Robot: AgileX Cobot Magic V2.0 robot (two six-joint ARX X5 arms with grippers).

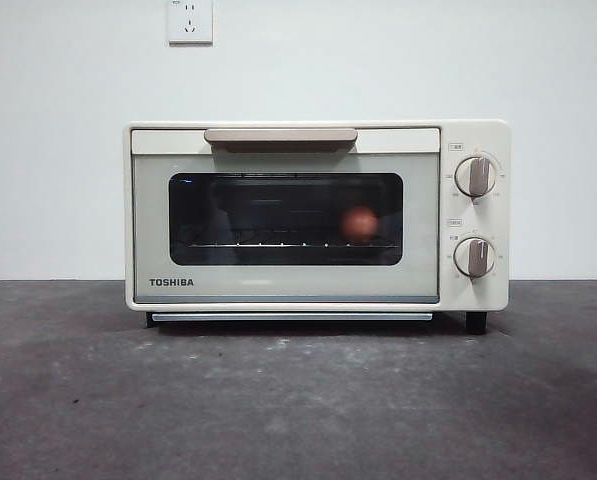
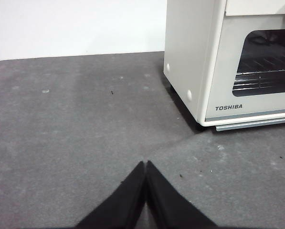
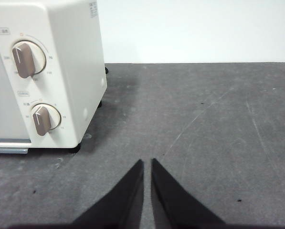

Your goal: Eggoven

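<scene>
Your egg [image 1: 359, 222] is already inside the toaster oven [image 1: 316, 215], sitting on the wire rack toward the right end, and you can see it through the dark glass window [image 1: 285, 218]. The door looks closed, with its beige handle [image 1: 280, 137] along the top edge, so the job seems to be finished or close to it. Neither arm is in the front view. The left gripper [image 2: 146, 164] hangs over bare table near the oven's left front corner, its jaws pressed together at the tips and holding nothing. The right gripper [image 3: 147, 162] hangs over the table [image 1: 298, 400] to the right of the oven, just off the side with the two knobs [image 1: 475, 176], jaws almost together with only a thin slit between them, also empty. The main risk now is a careless move. If either arm swings in toward the oven, it could bump the casing or catch a knob, and a jolt could roll the egg along the rack bars or crack it. If you plan to pull the door open again, a sharp tug on the handle could slide the light oven toward you on the grey mat and shake the egg loose. Keep any approach slow and steady.
</scene>
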